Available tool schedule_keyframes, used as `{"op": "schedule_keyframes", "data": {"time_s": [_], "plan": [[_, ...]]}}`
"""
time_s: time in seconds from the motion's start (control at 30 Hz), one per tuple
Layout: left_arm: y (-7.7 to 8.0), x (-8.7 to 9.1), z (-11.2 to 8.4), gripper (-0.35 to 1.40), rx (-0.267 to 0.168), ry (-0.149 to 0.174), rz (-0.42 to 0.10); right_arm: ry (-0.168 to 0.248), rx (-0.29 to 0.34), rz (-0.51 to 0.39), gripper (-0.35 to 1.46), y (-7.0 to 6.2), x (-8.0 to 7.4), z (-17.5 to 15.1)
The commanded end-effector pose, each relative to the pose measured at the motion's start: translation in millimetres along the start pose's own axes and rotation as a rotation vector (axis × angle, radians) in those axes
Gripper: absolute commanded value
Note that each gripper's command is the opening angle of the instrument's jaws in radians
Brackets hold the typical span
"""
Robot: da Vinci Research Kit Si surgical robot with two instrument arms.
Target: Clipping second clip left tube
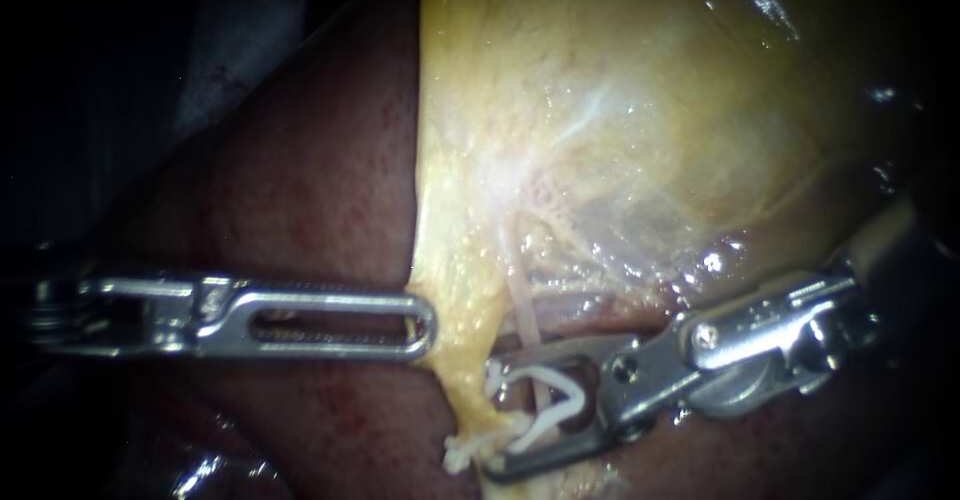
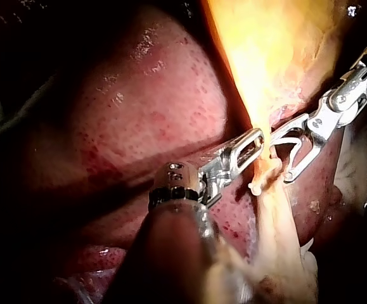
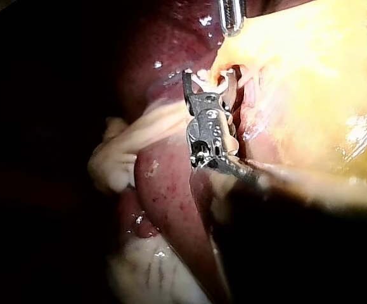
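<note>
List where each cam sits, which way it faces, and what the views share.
Endoscope: close over the tissue, facing gallbladder and liver; left tool enters from left, right tool from right.
Left wrist: on the left arm, looking along its own shaft to jaws shut on the gallbladder edge; right tool ahead.
Right wrist: on the right arm, looking along its shaft to jaws holding a clip; left tool's tip beyond.
Shared: all three show both tools at the gallbladder edge.

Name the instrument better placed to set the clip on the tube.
Right. The right instrument holds a white clip in its jaws, open beside the yellow tube. The left instrument carries no clip and sits at the edge of the yellow tissue.
</note>
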Motion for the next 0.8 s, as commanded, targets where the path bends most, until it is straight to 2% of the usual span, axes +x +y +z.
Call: {"op": "schedule_keyframes", "data": {"time_s": [0.03, 0.53, 0.7, 0.8], "plan": [[0.0, 0.0, 0.0, -0.28, 0.000, 0.000, 0.000, 0.000, 0.001, 0.004, 0.56, 0.0, 0.0, 0.2], [-0.1, 0.0, 0.0, -0.28, 0.000, 0.000, 0.000, -0.016, 0.053, 0.019, 0.53, 0.2, -1.4, 4.1], [-0.1, 0.0, 0.0, -0.28, 0.000, 0.000, 0.000, -0.024, 0.084, 0.027, 0.46, 0.4, -1.2, 4.7], [-0.2, 0.0, 0.0, -0.28, 0.000, 0.000, 0.000, -0.025, 0.082, 0.025, 0.45, 0.5, -1.0, 4.8]]}}
